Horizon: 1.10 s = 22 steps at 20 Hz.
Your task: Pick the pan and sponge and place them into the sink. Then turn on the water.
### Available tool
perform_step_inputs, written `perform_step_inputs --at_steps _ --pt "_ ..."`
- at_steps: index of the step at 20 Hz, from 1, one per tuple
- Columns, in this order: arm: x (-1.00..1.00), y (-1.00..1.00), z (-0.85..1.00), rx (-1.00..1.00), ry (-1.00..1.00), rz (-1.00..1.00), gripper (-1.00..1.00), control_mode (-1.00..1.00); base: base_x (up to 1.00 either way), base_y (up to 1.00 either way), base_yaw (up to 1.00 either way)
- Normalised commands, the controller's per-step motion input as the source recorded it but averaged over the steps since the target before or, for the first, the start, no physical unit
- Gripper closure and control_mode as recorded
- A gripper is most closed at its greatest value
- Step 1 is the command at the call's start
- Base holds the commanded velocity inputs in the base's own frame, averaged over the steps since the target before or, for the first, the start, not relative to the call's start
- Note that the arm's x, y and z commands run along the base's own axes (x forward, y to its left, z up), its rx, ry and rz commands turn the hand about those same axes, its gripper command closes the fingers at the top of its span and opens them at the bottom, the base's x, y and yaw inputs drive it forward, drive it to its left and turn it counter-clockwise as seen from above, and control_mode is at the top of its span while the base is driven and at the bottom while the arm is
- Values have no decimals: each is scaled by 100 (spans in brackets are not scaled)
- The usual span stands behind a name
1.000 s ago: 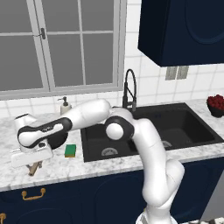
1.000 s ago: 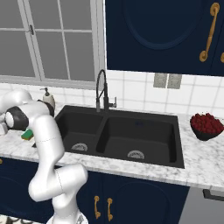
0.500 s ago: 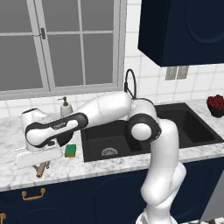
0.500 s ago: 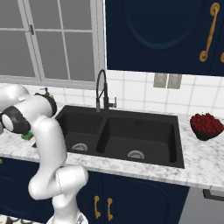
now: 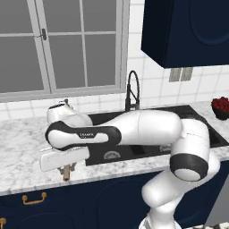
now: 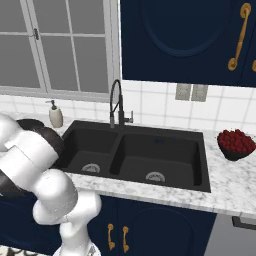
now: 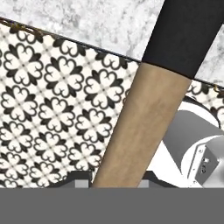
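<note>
Arm folded far to the left end of the table, forearm lying low across the left basin of the sink (image 5: 147,150). The tool (image 5: 67,169) sits at the table's front edge, left of the sink, with the pan handle (image 5: 66,172) poking down past that edge.

In the hand view the handle (image 7: 142,131) runs straight up from between the finger tips to its black neck, patterned floor below and the marble table edge (image 7: 87,22) above. So the handle overhangs the front edge, with free room around it. The tool is pinching the handle.

The pan body is partly hidden behind the arm. Sponge not made out. Soap bottle (image 6: 55,115) stands at the back, left of the sink. Faucet (image 6: 116,102) untouched.

Judgement: pan picked up and being carried toward the sink, early in the task.
</note>
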Motion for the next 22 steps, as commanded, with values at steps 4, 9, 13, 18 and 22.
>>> perform_step_inputs --at_steps 4,9,13,18,22 --pt "0 -83 43 0 11 12 100 -100 0 0 0" --pt "0 -84 33 0 13 17 100 -100 0 0 0" --pt "0 -80 11 0 4 15 100 -100 0 0 0" --pt "0 -71 13 0 5 16 100 -100 0 0 0" --pt "0 -72 3 2 1 25 100 -100 0 0 0"
